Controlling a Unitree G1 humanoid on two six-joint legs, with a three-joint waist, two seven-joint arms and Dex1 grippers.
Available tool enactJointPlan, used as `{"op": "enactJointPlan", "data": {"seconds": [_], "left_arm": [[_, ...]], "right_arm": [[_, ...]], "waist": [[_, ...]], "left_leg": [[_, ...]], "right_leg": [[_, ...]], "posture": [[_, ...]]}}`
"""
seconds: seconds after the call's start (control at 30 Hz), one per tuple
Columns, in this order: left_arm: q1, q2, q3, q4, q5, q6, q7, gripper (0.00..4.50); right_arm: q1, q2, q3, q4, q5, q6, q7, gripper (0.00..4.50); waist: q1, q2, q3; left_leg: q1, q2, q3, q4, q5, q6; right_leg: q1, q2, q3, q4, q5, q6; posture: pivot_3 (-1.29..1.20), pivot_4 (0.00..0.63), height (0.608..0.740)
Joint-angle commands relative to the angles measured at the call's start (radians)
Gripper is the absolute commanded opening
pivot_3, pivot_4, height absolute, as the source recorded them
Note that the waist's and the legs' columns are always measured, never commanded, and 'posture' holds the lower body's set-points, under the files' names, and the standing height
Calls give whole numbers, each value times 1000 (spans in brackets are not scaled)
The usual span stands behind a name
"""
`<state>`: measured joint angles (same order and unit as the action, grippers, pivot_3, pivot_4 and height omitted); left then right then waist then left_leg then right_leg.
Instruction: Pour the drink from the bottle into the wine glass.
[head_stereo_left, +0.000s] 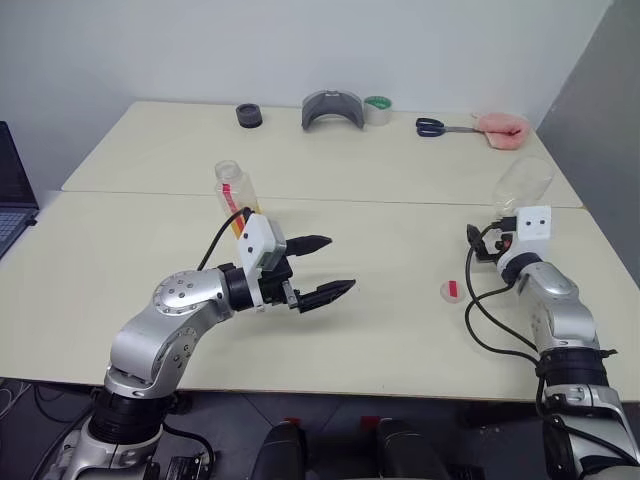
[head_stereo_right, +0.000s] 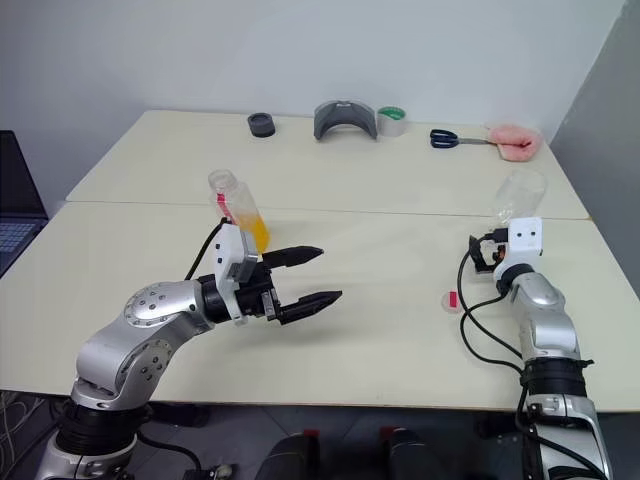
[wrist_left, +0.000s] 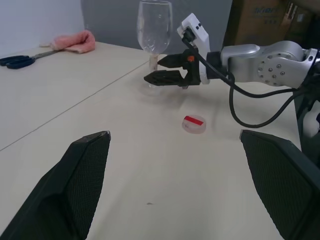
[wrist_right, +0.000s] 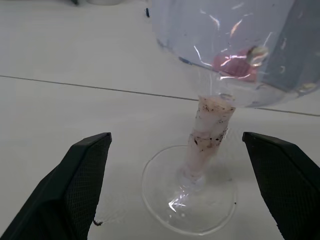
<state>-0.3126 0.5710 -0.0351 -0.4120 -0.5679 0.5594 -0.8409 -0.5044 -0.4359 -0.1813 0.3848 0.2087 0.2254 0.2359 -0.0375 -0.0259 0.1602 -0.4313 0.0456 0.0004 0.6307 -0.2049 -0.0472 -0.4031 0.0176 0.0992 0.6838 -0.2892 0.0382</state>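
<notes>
The bottle (head_stereo_left: 232, 188) stands uncapped on the table's left half, with the orange drink (head_stereo_right: 256, 232) in its lower part. My left gripper (head_stereo_left: 340, 263) hovers open just in front of it, to its right and apart from it, holding nothing. The bottle's white cap with a red mark (head_stereo_left: 452, 290) lies on the table toward the right. The wine glass (head_stereo_left: 522, 185) stands empty near the right edge. My right gripper (wrist_left: 154, 70) is open at the glass's stem (wrist_right: 212, 127), one finger to either side, not touching it.
Along the table's far edge lie scissors (head_stereo_left: 432, 127), a pink cloth (head_stereo_left: 503, 130), a roll of tape (head_stereo_left: 377, 108), a grey curved object (head_stereo_left: 332, 108) and a small black ring (head_stereo_left: 249, 115). A laptop (head_stereo_left: 10, 195) sits at the far left.
</notes>
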Motion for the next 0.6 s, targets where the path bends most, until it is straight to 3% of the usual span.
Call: {"op": "enactJointPlan", "data": {"seconds": [0.03,0.17,0.23,0.3,0.6], "left_arm": [[-22,4,7,-8,1,-19,-8,4472],[-35,1,4,-2,7,-19,-3,4472],[-35,3,5,-2,9,-19,-1,4500],[-37,7,9,-3,8,-15,-2,4500],[-37,9,13,-4,10,-15,3,4500]], "right_arm": [[-49,-13,-38,39,-6,-64,-3,4500],[-97,-1,-58,122,5,-109,-12,4500],[-110,2,-65,149,6,-120,-15,4120],[-119,6,-71,167,11,-135,-16,3595],[-123,32,-88,166,31,-157,-6,446]], "waist": [[0,0,0],[-1,0,0],[-1,0,0],[-2,0,0],[-4,1,0]], "left_leg": [[0,0,0,0,0,0],[0,0,0,0,0,0],[0,0,0,0,0,0],[0,0,0,0,0,0],[0,0,0,0,0,0]], "right_leg": [[0,0,0,0,0,0],[0,0,0,0,0,0],[0,0,0,0,0,0],[0,0,0,0,0,0],[0,0,0,0,0,0]], "posture": [[0,150,740],[0,150,740],[0,150,740],[0,150,740],[0,150,740]]}}
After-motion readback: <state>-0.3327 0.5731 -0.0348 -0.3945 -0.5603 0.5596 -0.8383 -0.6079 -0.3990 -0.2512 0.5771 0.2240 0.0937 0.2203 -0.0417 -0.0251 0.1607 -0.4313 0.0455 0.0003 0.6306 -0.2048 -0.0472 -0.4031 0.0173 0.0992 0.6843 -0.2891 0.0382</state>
